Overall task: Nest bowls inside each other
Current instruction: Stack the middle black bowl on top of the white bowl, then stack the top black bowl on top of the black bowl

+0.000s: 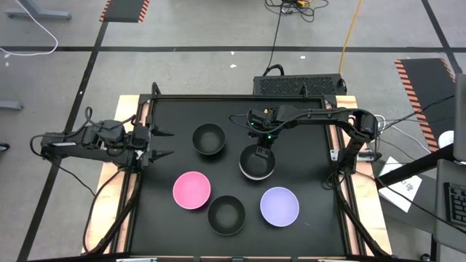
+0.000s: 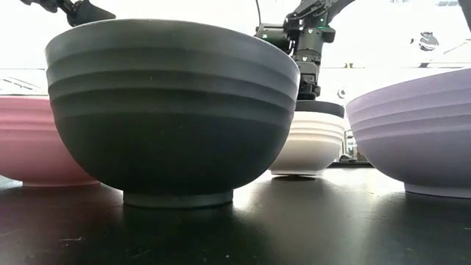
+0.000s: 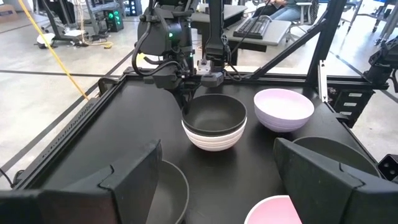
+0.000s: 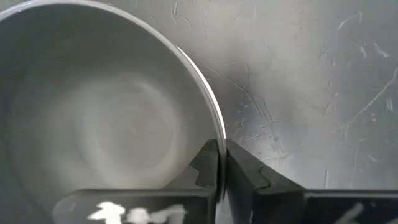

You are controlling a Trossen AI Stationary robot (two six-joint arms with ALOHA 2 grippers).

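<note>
A black bowl [image 1: 255,164] sits nested in a white bowl [image 3: 211,140] at the table's middle right. My right gripper [image 1: 262,148] is shut on it and points steeply down. Another black bowl [image 1: 209,138] stands alone farther back. A pink bowl [image 1: 191,189], a third black bowl [image 1: 226,215] and a lavender bowl [image 1: 279,206] stand in a row nearer the front. My left gripper [image 1: 169,144] waits open at the table's left edge, holding nothing. My right gripper pinches the black bowl's rim [image 4: 216,134] on its far side, one finger inside the bowl and one outside. The fingers come from above, slanting down. The bowl rests inside the white bowl, whose rim [image 4: 205,87] shows as a thin line beside it.
A raised black frame [image 1: 240,97] borders the dark tabletop. In the low view the front black bowl [image 2: 173,110] fills most of the picture, with the pink bowl [image 2: 37,140] and the lavender bowl [image 2: 419,132] beside it.
</note>
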